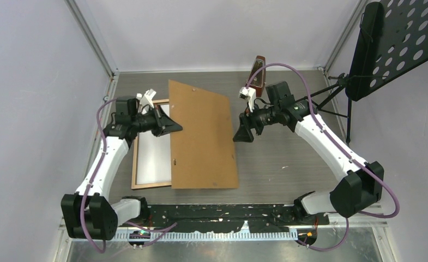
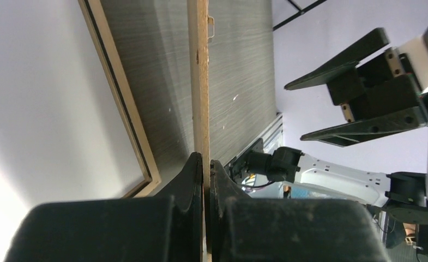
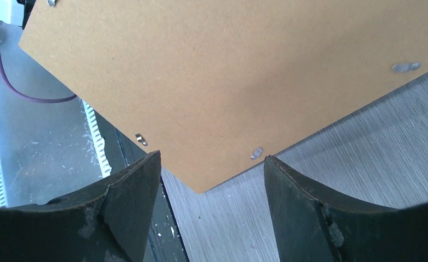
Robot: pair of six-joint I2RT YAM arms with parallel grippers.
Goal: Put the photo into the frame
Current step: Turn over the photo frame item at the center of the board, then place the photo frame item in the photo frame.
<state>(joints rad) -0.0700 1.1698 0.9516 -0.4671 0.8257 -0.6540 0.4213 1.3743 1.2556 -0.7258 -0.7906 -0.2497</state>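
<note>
Left pincer (image 1: 178, 129) clamps backing board (image 1: 206, 136) edge over frame (image 1: 151, 186).

The top camera looks down from behind over the whole table (image 1: 288, 164); each wrist camera sits close, facing the board (image 1: 203, 136) all three views share.

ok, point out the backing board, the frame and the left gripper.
backing board (image 1: 203, 136), top external view, middle of its brown face.
frame (image 1: 152, 186), top external view, its near wooden border.
left gripper (image 2: 205, 162), left wrist view, between the fingertips pinching the board's edge.
</note>
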